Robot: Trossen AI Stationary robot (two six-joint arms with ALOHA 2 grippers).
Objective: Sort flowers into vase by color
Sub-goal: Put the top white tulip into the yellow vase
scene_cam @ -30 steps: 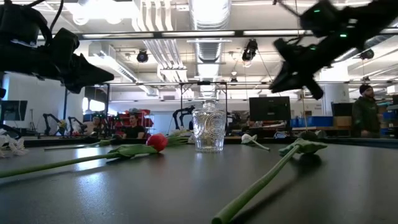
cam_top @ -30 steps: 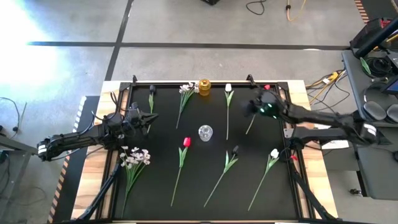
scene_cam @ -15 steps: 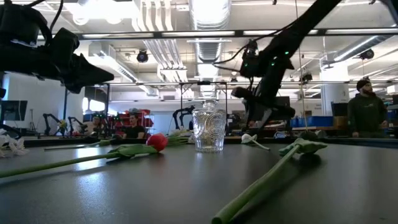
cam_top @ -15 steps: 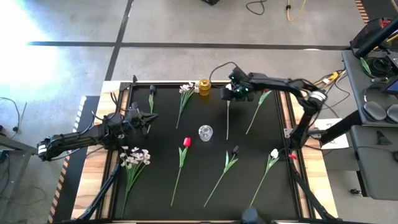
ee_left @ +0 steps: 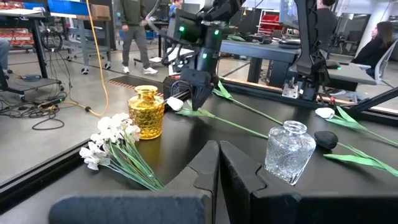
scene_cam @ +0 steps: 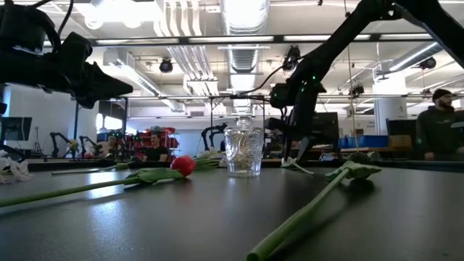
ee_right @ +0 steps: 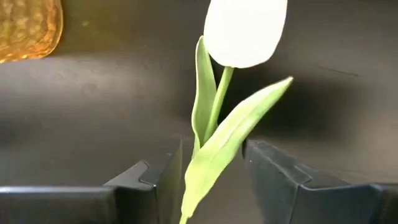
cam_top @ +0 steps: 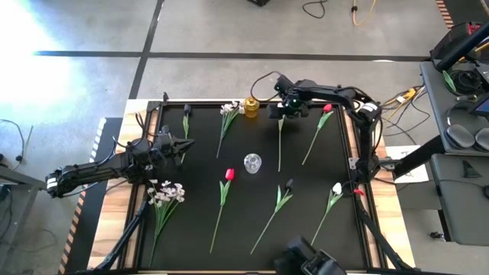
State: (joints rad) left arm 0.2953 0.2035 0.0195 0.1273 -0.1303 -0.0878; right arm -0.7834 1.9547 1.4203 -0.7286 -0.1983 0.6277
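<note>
My right gripper [cam_top: 281, 113] is low over the far edge, beside the amber vase [cam_top: 250, 106]. In the right wrist view it is open [ee_right: 214, 177], one finger on each side of a white tulip's stem and leaves [ee_right: 214, 134], just below the white head [ee_right: 244, 28]; I see no touch. That tulip [cam_top: 280, 134] lies flat on the mat. My left gripper [cam_top: 183, 143] hovers shut [ee_left: 217, 168] over the left half. Red tulips [cam_top: 229, 174] [cam_top: 328, 108], dark tulips [cam_top: 289, 184] [cam_top: 186, 109], a second white tulip [cam_top: 337, 188] and white sprays [cam_top: 229, 109] [cam_top: 166, 192] lie on the mat.
A clear glass vase [cam_top: 252, 163] stands at the mat's middle, close to the white tulip's stem end. A raised black frame [cam_top: 359, 153] borders the mat. A dark shape [cam_top: 306, 263] shows at the near edge. People move in the room behind the table.
My right gripper has swung from the table's right side toward the far edge and leftward, then come down over the white tulip beside the amber vase. No flower has moved. A dark shape has come in at the near edge.
</note>
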